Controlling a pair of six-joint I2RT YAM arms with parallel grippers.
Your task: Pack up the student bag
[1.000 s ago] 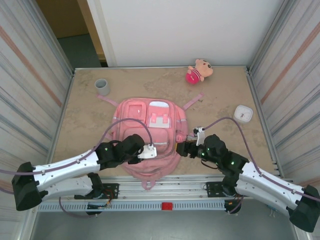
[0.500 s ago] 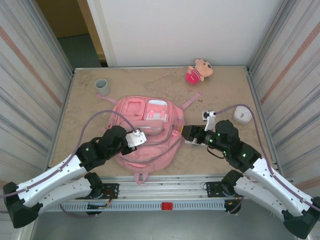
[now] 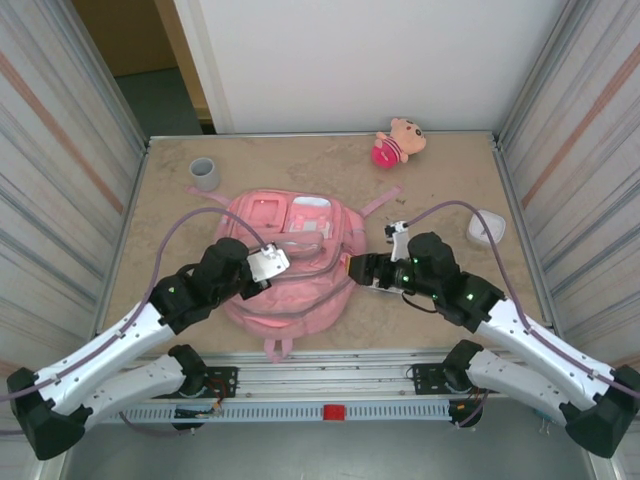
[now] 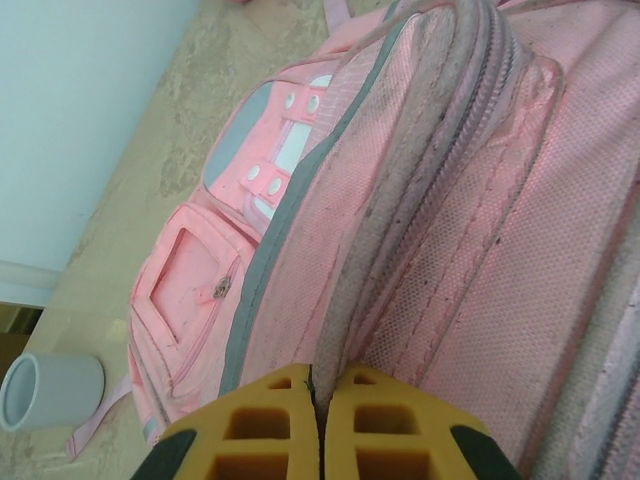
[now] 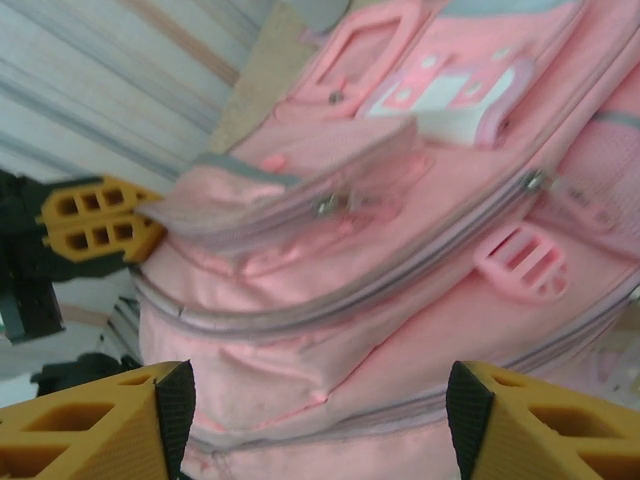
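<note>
Because the left gripper (image 4: 318, 388) had only a thin ridge of zipper trim (image 4: 400, 200) between its pads, that hold looked like the weak point. The student bag (image 3: 290, 262) lay flat at the middle of the surface (image 3: 450, 180), front pockets up, between the two arms.

Risks, as judged:
- The trim is narrow and soft. A lift or a sideways pull could slide it out of the pinch.
- Nothing anchored the bag. A pull from the left could drag the whole bag across the surface rather than open it.
- The right gripper (image 5: 320, 400) faced the bag's side near a pink buckle (image 5: 520, 265). A finger could snag the buckle or shove the fabric, bunching the opening shut.

Jaws:
- Left: pressed together, with only a hairline gap, pinching the trim ridge along the top of the bag. In the right wrist view its yellow fingers (image 5: 95, 225) sat at the end of a raised flap.
- Right: spread wide, holding nothing. The bag sat between and beyond the fingers. I could not tell whether they touched it.

The plush doll (image 3: 400, 142) and grey cup (image 3: 205, 173) sat well apart at the far edge, not yet packed.
</note>
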